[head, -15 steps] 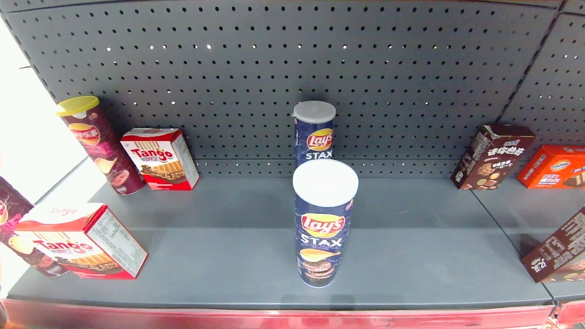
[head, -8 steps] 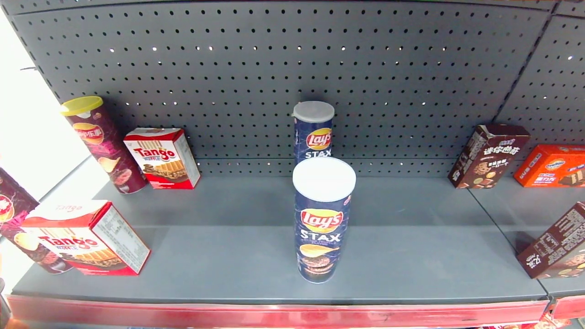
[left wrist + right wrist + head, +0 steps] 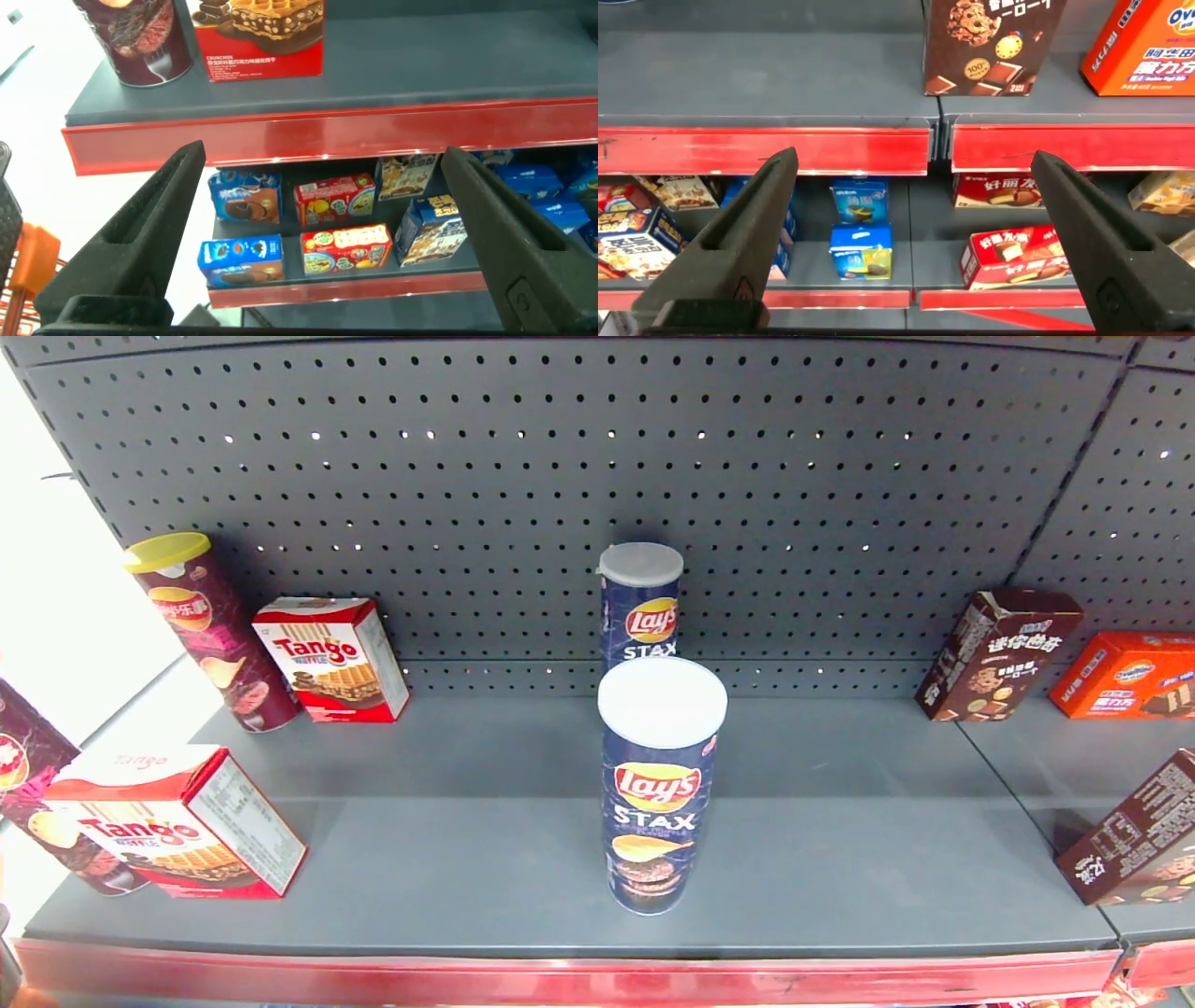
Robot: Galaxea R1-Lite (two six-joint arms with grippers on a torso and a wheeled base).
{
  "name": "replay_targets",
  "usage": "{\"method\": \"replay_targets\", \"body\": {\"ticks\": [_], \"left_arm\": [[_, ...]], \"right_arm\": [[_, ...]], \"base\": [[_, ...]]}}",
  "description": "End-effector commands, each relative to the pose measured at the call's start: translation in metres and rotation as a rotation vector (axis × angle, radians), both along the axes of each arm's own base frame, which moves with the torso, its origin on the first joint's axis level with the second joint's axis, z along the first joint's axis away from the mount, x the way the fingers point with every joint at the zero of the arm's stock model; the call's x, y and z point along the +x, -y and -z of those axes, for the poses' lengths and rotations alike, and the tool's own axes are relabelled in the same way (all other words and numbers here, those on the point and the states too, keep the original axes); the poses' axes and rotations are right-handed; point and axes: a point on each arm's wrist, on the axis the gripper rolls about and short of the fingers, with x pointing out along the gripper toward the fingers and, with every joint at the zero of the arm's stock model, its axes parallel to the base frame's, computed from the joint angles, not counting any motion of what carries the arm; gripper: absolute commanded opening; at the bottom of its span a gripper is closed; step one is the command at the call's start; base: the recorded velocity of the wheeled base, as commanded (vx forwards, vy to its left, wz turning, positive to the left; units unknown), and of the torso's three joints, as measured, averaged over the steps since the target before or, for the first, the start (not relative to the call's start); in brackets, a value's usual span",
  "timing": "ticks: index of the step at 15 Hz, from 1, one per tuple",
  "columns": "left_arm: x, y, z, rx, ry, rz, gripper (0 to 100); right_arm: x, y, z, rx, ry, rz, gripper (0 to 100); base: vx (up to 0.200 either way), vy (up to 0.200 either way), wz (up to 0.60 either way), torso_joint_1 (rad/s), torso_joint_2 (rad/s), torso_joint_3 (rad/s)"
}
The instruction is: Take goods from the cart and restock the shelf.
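Operator: Where do the goods stand?

Coach: The front dark-blue cardboard crisp tube with a white lid (image 3: 662, 784) stands upright near the front of the grey metal shelf (image 3: 448, 840). A second dark-blue tube with a grey lid (image 3: 640, 602) stands straight behind it, by the perforated back panel (image 3: 467, 476). You are carrying nothing: your left pincer (image 3: 322, 154) and right pincer (image 3: 915, 157) are both spread wide and empty, held out in front of the shelf's red front lip (image 3: 560, 975).

Operator: So what is the step?

Coach: As I read it, a trip to the cart for the next item. Bring it in level and above the red front lip, then set it on the bare grey stretch beside the tubes. Keep well apart from the red-and-white wafer box (image 3: 331, 658) on your left and the brown biscuit box (image 3: 999, 653) on your right. Those tubes are tall and narrow, so a nudge near the lid would likely topple one — swing wide of them, and let go only once the base sits flat.
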Motion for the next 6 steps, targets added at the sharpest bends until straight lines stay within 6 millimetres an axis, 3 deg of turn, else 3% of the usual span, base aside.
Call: {"method": "replay_targets", "body": {"ticks": [1, 6], "left_arm": [[0.0001, 0.0000, 0.0000, 0.000, -0.001, 0.000, 100], [0.0001, 0.0000, 0.0000, 0.001, -0.001, 0.001, 100]], "right_arm": [[0.0001, 0.0000, 0.0000, -0.001, -0.001, 0.000, 100], [0.0001, 0.0000, 0.0000, -0.002, -0.001, -0.002, 100]], "base": [[0.000, 0.000, 0.00, 0.000, 0.00, 0.000], [0.000, 0.000, 0.00, 0.000, 0.00, 0.000]]}}
